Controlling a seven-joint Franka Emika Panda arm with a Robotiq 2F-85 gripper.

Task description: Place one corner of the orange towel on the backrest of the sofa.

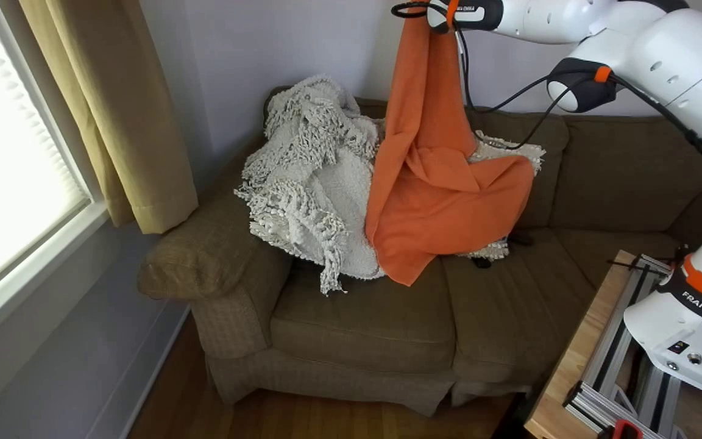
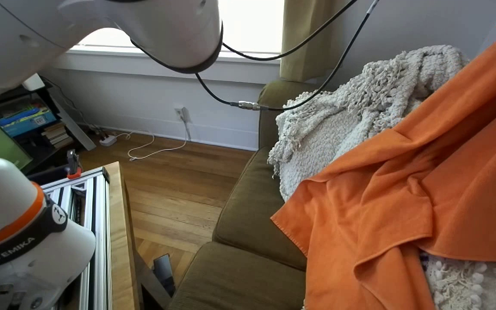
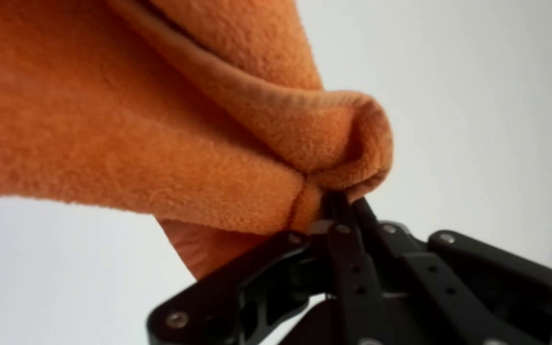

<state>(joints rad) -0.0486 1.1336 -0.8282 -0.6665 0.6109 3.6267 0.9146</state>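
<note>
Jaws clamped on a bunched hem of the orange towel (image 3: 175,139); beyond the edge of the tabletop (image 1: 573,358), its lower folds drape over the sofa (image 1: 497,299). Positioning above the backrest (image 1: 622,174) seems in hand; next, lower the held end onto it, then release.

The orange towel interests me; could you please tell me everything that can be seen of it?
The orange towel is plain, soft, fuzzy-looking cloth with a hemmed edge. The gripper pinches it by a bunched, curled end, high above the sofa seat, and it hangs in long folds. Its creased lower part spreads in front of the backrest, seemingly lying against the pale fringed throw; one corner points down toward the seat, though contact there is unclear.
</note>
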